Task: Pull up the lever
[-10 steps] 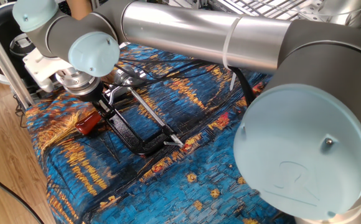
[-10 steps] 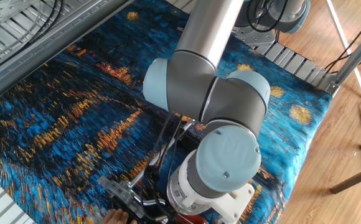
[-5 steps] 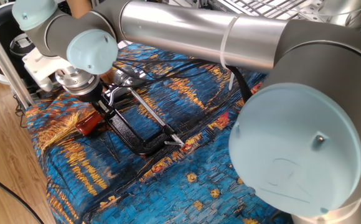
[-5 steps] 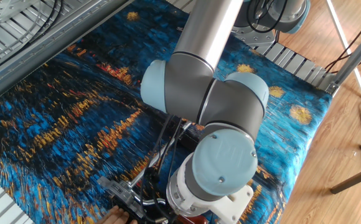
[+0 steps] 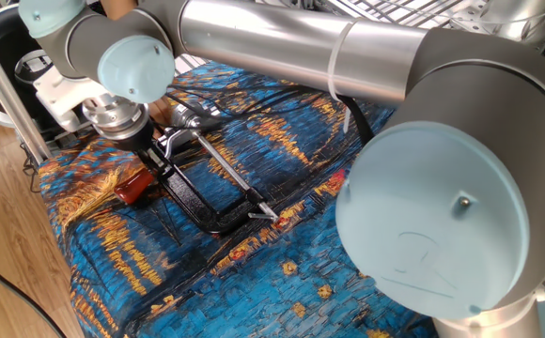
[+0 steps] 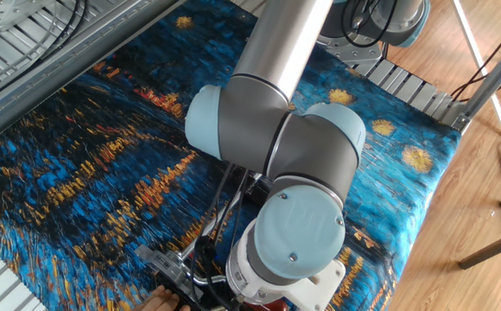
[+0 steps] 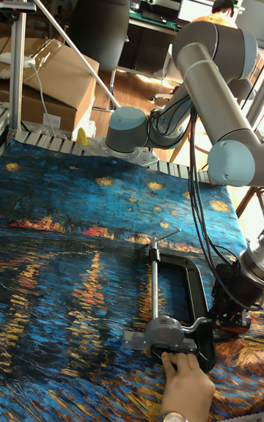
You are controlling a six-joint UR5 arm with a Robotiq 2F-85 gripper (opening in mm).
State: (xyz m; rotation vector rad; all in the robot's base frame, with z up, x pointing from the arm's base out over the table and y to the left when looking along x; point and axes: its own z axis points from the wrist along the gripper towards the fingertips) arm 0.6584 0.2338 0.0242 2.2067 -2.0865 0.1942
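The lever [image 5: 133, 185] is a short bar with a red-orange sleeve, lying low on the cloth at the left end of the black-framed clamp [image 5: 200, 212]. My gripper [image 5: 151, 161] points down at it, its dark fingers close together on the bar just beside the sleeve. From the tall fixed view the gripper [image 7: 226, 310] stands over a sliver of the red sleeve [image 7: 235, 332], next to the black frame [image 7: 196, 283]. In the other fixed view the wrist hides the fingers, and only a trace of the red sleeve [image 6: 272, 305] shows at the bottom edge.
A person's hand [image 7: 186, 385] holds down the clamp's silver head [image 7: 171, 334], and the hand [image 6: 159, 301] also shows in the other fixed view. A long thin silver rod [image 5: 227, 176] runs across the frame. The patterned blue cloth [image 5: 282, 272] covers the table.
The arm's wrist and elbow have shifted slightly up and to the left. The red sleeve and the clamp lie where they were.
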